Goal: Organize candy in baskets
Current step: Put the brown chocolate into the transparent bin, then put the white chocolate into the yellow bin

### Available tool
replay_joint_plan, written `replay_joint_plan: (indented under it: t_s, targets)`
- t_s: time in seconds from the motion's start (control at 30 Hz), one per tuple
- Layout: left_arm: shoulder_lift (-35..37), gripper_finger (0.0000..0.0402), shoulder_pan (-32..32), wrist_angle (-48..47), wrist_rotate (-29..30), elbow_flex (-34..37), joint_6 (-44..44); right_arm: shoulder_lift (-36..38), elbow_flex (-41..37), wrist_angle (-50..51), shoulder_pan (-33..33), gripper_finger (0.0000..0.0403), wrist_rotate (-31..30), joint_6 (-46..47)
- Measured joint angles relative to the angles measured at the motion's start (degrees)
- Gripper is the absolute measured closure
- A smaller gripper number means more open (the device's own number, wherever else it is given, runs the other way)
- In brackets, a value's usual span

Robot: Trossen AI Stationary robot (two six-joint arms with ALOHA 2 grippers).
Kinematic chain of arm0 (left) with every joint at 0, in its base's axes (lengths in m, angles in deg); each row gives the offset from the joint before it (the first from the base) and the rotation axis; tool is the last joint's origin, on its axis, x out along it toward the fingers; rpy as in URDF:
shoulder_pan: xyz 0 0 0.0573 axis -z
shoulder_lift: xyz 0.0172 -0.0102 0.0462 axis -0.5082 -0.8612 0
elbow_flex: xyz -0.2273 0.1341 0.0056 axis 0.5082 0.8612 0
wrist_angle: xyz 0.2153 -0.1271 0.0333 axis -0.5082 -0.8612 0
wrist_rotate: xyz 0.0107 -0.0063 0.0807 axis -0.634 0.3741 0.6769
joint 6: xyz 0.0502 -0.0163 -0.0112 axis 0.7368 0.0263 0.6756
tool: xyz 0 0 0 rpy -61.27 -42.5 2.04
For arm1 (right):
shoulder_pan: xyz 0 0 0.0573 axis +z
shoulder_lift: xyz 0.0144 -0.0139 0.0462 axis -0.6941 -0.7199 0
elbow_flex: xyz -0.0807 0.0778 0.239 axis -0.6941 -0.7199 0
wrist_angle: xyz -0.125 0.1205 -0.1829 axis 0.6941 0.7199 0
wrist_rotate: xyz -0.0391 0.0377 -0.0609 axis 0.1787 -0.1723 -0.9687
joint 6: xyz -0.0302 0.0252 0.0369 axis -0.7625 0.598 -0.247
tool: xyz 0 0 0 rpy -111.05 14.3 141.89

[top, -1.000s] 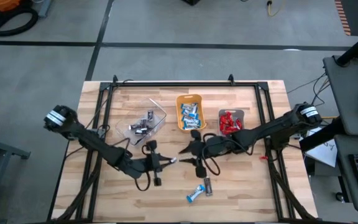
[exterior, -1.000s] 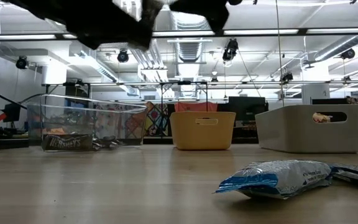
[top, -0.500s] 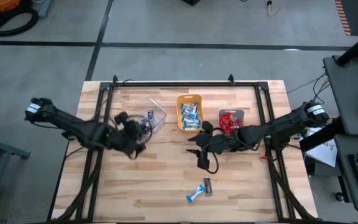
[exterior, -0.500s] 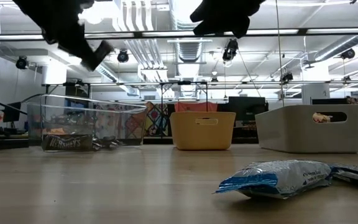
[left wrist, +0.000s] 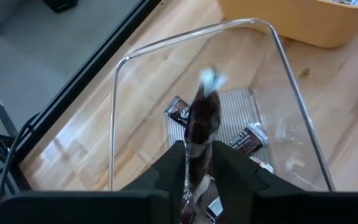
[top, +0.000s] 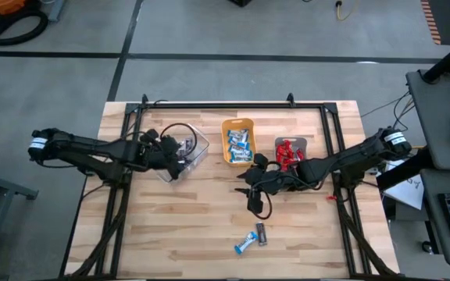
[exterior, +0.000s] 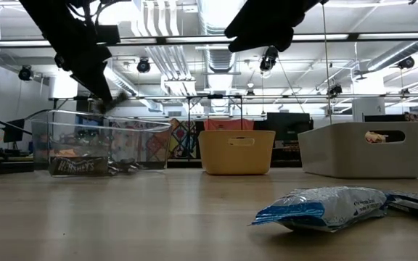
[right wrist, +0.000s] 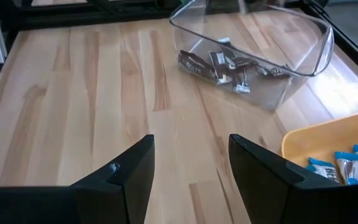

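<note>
My left gripper point(top: 180, 153) point(left wrist: 199, 155) hovers over the clear basket point(top: 183, 154) point(left wrist: 191, 37), opening to let go of a dark silver-grey candy bar point(left wrist: 202, 119). More dark candy point(left wrist: 247, 140) lies on the floor of that basket. My right gripper point(top: 250, 190) point(right wrist: 191, 168) is open above the middle of the table, in front of the orange basket point(top: 238, 140), which holds blue-and-white candy. The grey basket point(top: 290, 152) holds red candy. A blue-and-white bar point(top: 244, 245) point(exterior: 321, 206) and a dark bar point(top: 261, 232) lie flat on the table near its near edge. My left gripper is letting go of the dark candy bar, its two fingers point(left wrist: 171, 169) opening at the bar's near end point(left wrist: 197, 152). The bar runs along the fingers and sticks out past their tips. The fingers slant down from the table's left. The bar is lifted clear, above the clear basket.
The three baskets stand in a row in the far half of the table. The black frame rails point(top: 123, 140) run along the table's sides. Bare wood point(top: 209, 218) lies between the baskets and the two loose bars.
My left gripper, holding the dark candy bar, swung from above the middle of the table toward the far left until it was over the clear basket. My right gripper drew back a little toward the right and stayed open.
</note>
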Motion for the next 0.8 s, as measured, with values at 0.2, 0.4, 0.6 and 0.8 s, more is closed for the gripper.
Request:
replay_joint_plan:
  t_s: [0.2, 0.4, 0.6, 0.8]
  targets:
    - [-0.1, 0.0305, 0.0, 0.1, 0.0, 0.0, -0.7, 0.0, 0.0, 0.9, 0.0, 0.0206, 0.0, 1.0]
    - [-0.1, 0.0297, 2.5, 3.5, 0.1, -0.2, -3.3, 0.0, 0.0, 2.8, 0.0, 0.0206, 0.0, 3.5]
    - [-0.1, 0.0302, 9.4, 13.6, 1.9, 0.0, -1.4, 0.0, -0.1, 6.9, 0.1, 0.0207, 0.2, 8.8]
    - [-0.4, 0.0302, 16.5, 22.3, 4.8, 0.7, 0.9, 0.0, -0.1, 8.9, 2.2, 0.0208, 0.5, 8.6]
